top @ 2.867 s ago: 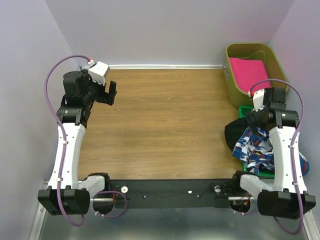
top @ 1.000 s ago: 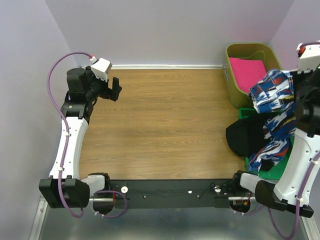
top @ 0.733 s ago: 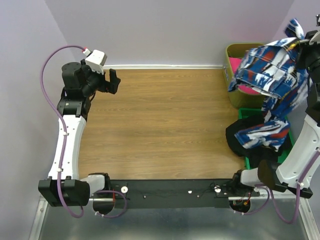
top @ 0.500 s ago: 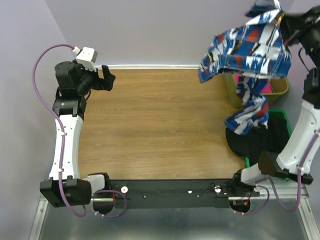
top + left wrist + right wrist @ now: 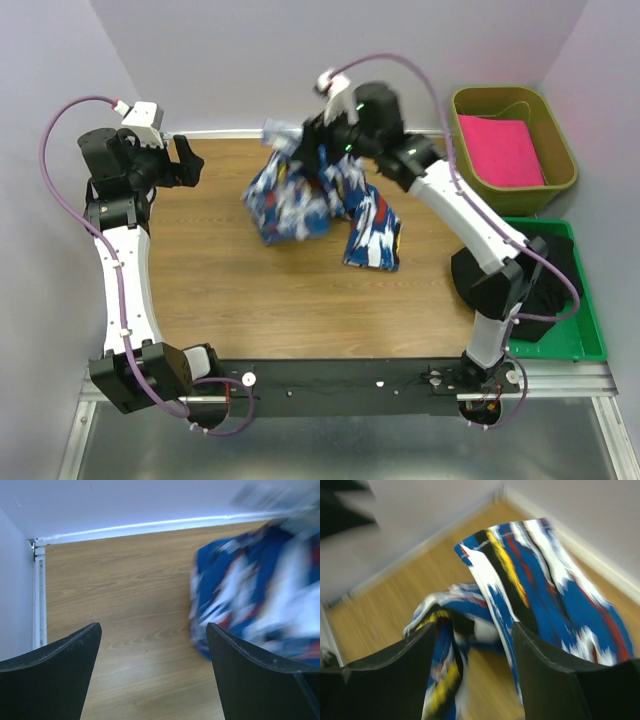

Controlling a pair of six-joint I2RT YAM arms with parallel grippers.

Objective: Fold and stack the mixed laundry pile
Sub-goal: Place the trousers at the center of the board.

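The right hand (image 5: 474, 626), fingers parted, hangs near the table's (image 5: 300, 290) far edge above the bunched blue cloth (image 5: 300, 200); the left hand (image 5: 154, 625) gapes empty.

The long cloth (image 5: 300, 200) is hanging just below the right gripper (image 5: 305, 148), over the far middle of the table (image 5: 300, 310). The left gripper (image 5: 186, 162) is sitting at the far left corner, well apart from it. The other garment (image 5: 480, 275) is lying at the right, partly in the tray (image 5: 570, 345) and spilling over its left edge. Behind the tray, the bin (image 5: 500, 92) is holding a folded cloth (image 5: 503, 150)
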